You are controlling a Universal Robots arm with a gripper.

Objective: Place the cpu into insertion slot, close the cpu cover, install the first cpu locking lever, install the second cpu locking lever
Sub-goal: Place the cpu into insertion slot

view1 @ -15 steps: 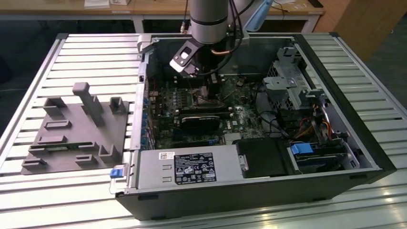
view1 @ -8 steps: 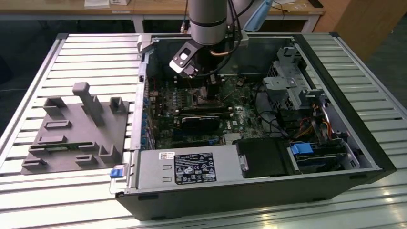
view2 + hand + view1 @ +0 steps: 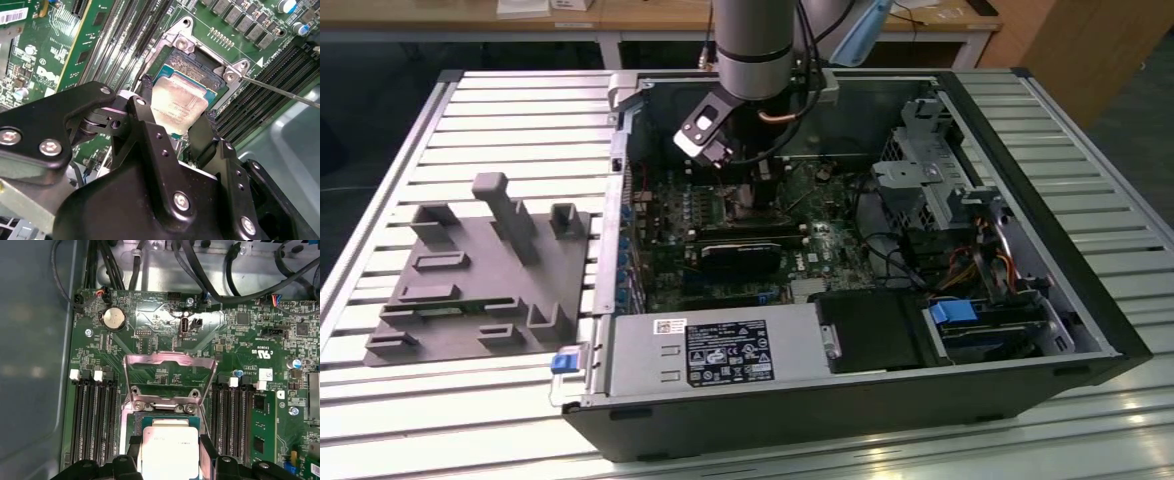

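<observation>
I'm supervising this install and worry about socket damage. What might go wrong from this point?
The pincer holds the cpu over the insertion slot, seemingly off-centre; released askew, it might bend contacts. The raised cpu cover and the thin lever stand close by, so the pincer may snag them.

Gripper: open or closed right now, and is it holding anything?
The gripper is closed on the cpu, holding it at the insertion slot; the cpu cover is flipped open.

Soft even light; glare on cpu cover (image 3: 170, 358), table slats (image 3: 1014, 440); case (image 3: 787, 415) interior dim.
</observation>
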